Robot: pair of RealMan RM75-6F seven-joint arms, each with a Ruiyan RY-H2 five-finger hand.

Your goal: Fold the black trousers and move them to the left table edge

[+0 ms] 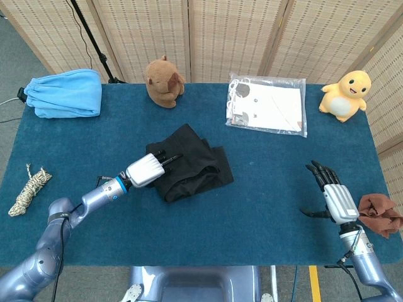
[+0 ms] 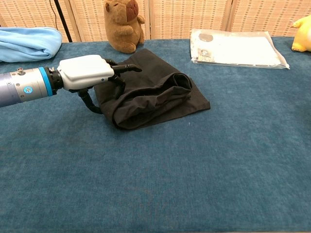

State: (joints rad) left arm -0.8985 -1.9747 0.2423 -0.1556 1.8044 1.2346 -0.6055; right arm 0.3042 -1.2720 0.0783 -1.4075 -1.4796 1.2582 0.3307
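Note:
The black trousers [image 1: 196,165] [image 2: 163,94] lie folded in a loose bundle near the middle of the blue table [image 1: 264,214]. My left hand [image 1: 146,171] [image 2: 87,73] is at the bundle's left edge. Its fingers curl over the top of the cloth and the thumb hooks in at the edge below, so it grips the fabric. My right hand [image 1: 332,196] hovers over the table's front right part with its fingers spread, holding nothing. It shows only in the head view.
At the back stand a folded blue towel [image 1: 66,93], a brown capybara plush [image 1: 165,82], a plastic-wrapped package [image 1: 267,104] and a yellow duck toy [image 1: 345,94]. A rope bundle [image 1: 28,189] lies at the left edge, a brown cloth [image 1: 380,214] at the right edge.

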